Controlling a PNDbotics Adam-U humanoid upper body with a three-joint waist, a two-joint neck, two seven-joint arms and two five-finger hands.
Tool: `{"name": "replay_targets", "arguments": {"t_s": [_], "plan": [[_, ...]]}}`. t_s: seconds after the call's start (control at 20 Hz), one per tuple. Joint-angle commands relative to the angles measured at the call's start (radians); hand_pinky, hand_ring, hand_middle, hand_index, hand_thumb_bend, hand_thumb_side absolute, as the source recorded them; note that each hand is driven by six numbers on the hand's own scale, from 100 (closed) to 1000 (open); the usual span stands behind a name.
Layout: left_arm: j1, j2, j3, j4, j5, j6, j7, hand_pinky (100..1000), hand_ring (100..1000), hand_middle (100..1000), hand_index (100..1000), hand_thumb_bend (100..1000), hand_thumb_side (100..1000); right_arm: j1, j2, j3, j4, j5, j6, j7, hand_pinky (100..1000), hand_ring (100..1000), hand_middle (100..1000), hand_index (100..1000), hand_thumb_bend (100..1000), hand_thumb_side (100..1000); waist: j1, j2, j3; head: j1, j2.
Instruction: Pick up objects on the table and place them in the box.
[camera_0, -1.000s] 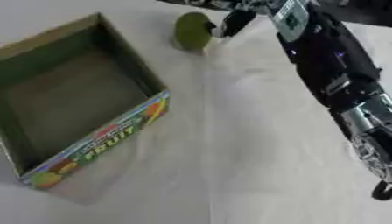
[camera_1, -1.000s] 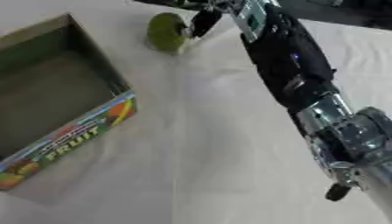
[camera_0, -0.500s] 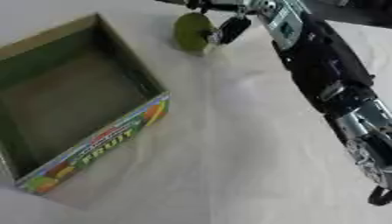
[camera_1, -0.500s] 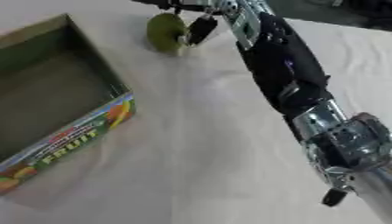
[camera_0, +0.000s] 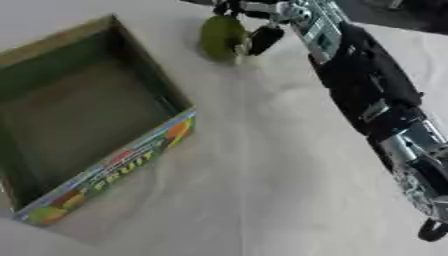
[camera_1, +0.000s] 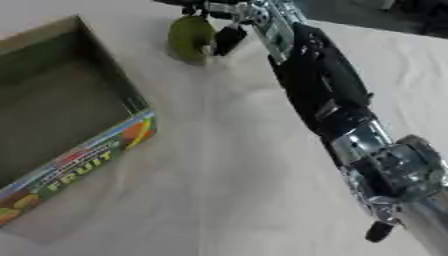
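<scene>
A green rounded fruit (camera_0: 219, 36) is at the top middle of the white table, just beyond the box's far right corner. My right hand (camera_0: 262, 37) reaches it from the right. The dark thumb is at the fruit's right side and the fingers (camera_1: 194, 6) are open over its top. The fruit rests on the table. The open cardboard box (camera_0: 131, 160), green inside with "FRUIT" printed on its front wall, fills the left side and shows nothing inside. My left hand does not show.
My right arm (camera_0: 367, 95), black with silver joints, runs from the lower right corner up to the top middle. The white cloth-covered table (camera_0: 262, 190) stretches between the box and the arm.
The right hand has come down a little at the green fruit and is still open. The fruit and box have stayed about where they were.
</scene>
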Motion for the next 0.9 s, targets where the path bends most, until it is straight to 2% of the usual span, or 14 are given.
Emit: {"name": "replay_targets", "arguments": {"t_s": [0.05,0.35,0.45,0.55,0.6,0.7,0.8,0.9], "plan": [[-0.011,0.019,0.014,-0.017,0.003,-0.001,-0.004,575,661,637,738,100,568,-0.012,-0.013,-0.003,-0.001,0.013,-0.009,0.007,964,916,940,1000,100,230,0.007,-0.018,0.004,-0.005,-0.017],[-0.013,0.018,0.015,-0.017,0.004,-0.001,-0.005,574,661,638,738,100,568,-0.005,-0.011,0.001,0.013,0.033,-0.019,0.022,961,916,935,1000,100,291,0.004,-0.015,0.007,-0.005,-0.018],[-0.013,0.018,0.015,-0.017,0.003,-0.001,-0.006,574,661,638,738,100,568,-0.003,-0.009,0.003,0.017,0.041,-0.024,0.026,953,911,909,1000,100,294,0.003,-0.014,0.007,-0.005,-0.016],[-0.013,0.019,0.015,-0.017,0.004,-0.001,-0.006,574,660,637,737,100,568,-0.002,-0.009,0.006,0.015,0.050,-0.030,0.021,939,897,851,991,100,246,0.004,-0.014,0.007,-0.005,-0.014],[-0.013,0.019,0.015,-0.017,0.004,-0.001,-0.006,574,660,637,737,100,568,0.000,-0.009,0.007,0.012,0.053,-0.034,0.016,928,885,807,955,100,214,0.004,-0.014,0.007,-0.004,-0.012],[-0.013,0.019,0.015,-0.017,0.003,-0.001,-0.006,574,660,637,737,100,568,0.004,-0.015,0.011,0.005,0.054,-0.041,0.003,922,880,790,940,100,218,0.004,-0.014,0.006,-0.003,-0.011],[-0.013,0.020,0.015,-0.017,0.004,-0.001,-0.006,574,660,637,737,100,568,0.010,-0.024,0.015,-0.009,0.056,-0.046,-0.018,876,827,643,838,100,239,0.004,-0.015,0.005,-0.003,-0.009],[-0.013,0.020,0.015,-0.017,0.004,-0.001,-0.006,574,660,637,737,100,568,0.015,-0.031,0.020,-0.024,0.062,-0.049,-0.055,853,797,583,787,100,249,0.004,-0.016,0.004,-0.003,-0.008]]}}
